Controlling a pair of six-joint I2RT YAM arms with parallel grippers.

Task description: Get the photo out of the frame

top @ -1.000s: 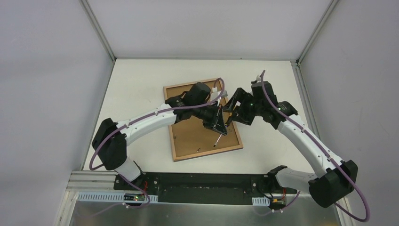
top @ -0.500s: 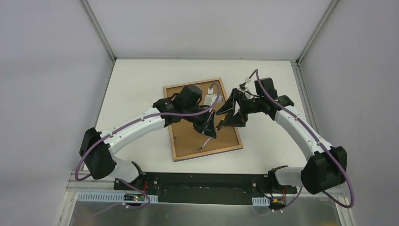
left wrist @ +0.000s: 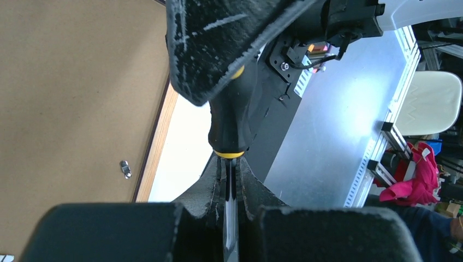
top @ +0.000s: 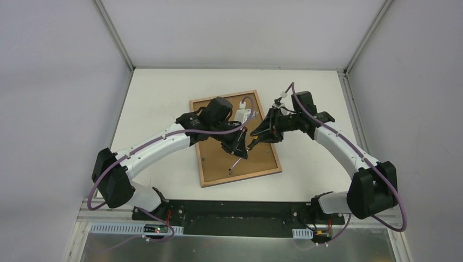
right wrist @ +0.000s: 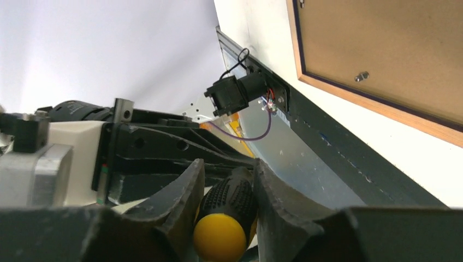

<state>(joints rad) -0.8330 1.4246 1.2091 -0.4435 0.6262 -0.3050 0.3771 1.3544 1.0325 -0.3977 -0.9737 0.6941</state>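
Top external view: frame (top: 256,164) back-up on tabletop (top: 158,109), likely stiff, light; best pried at clip (left wrist: 125,168); left pincer (left wrist: 231,185) clenched on screwdriver (left wrist: 232,120) shaft, right pincer (right wrist: 226,180) clasping handle.

You find no readable text, label, brand or number: none stands on the brown back of the frame (top: 263,161) or on the screwdriver (left wrist: 232,119).
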